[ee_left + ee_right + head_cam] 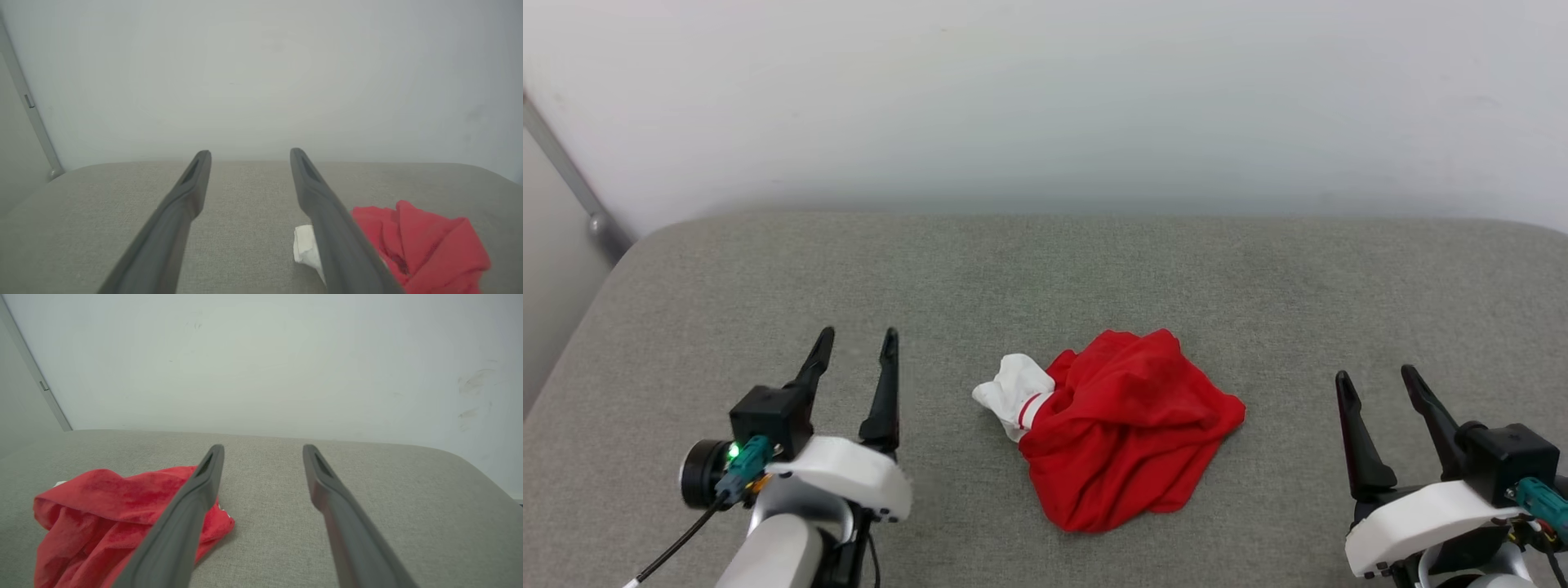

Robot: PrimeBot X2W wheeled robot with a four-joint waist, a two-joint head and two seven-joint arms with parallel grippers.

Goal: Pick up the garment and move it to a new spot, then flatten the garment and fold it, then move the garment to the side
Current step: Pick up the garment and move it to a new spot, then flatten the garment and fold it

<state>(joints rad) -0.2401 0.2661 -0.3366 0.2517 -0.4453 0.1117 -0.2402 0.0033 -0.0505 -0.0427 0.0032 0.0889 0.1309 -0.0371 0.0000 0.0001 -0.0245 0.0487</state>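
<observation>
Lying crumpled mid-surface: bright red soft fabric T-shirt (1123,429), a bunched heap, white striped cuff poking toward robot's left. Judged: flattening, folding and move aside all left to do; whether relocation is done, cannot tell. Flanking it, apart from cloth: left gripper (858,335), right gripper (1376,376), fingers spread, holding nothing. Grey woven padded surface (1045,269): wide bare room all round; rounded far edge near pale wall (1045,98).

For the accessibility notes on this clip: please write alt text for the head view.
A crumpled red garment with one white sleeve showing lies bunched on a grey padded surface. The left gripper and right gripper stand open on either side of it, touching nothing.
</observation>
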